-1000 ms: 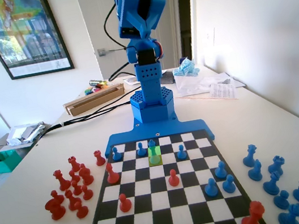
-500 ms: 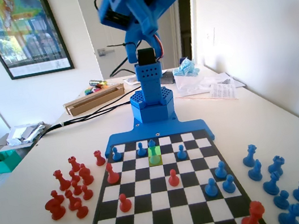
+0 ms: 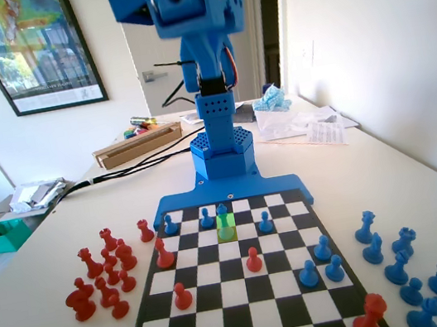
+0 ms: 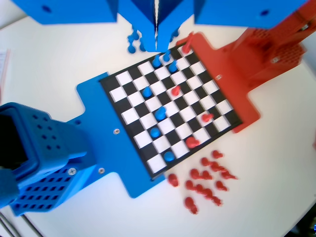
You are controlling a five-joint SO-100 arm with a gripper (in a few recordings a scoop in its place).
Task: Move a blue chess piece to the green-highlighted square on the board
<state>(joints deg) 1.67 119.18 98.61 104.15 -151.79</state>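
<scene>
The slim blue chess piece (image 3: pixel 224 215) with a pointed top stands upright on the green-highlighted square (image 3: pixel 226 231), in the board's (image 3: pixel 227 313) second row from the blue arm. From the wrist camera the same piece (image 4: pixel 159 113) shows from above among three blue pawns. The blue arm (image 3: pixel 206 98) is folded up high above its base, well clear of the board. My gripper (image 4: pixel 157 47) hangs far above the board (image 4: pixel 133 116), its jaws pressed together with nothing between them.
Captured red pieces (image 3: pixel 103 275) lie left of the board and blue ones (image 3: pixel 409 274) right of it in the fixed view. Red pawns (image 3: pixel 253 260) and blue pawns (image 3: pixel 319 264) stand mid-board. Boxes, cables and papers (image 3: pixel 313 127) sit behind the arm's base.
The arm's upper part has twisted round in the fixed view, turning its head toward the camera. No piece on the board has moved.
</scene>
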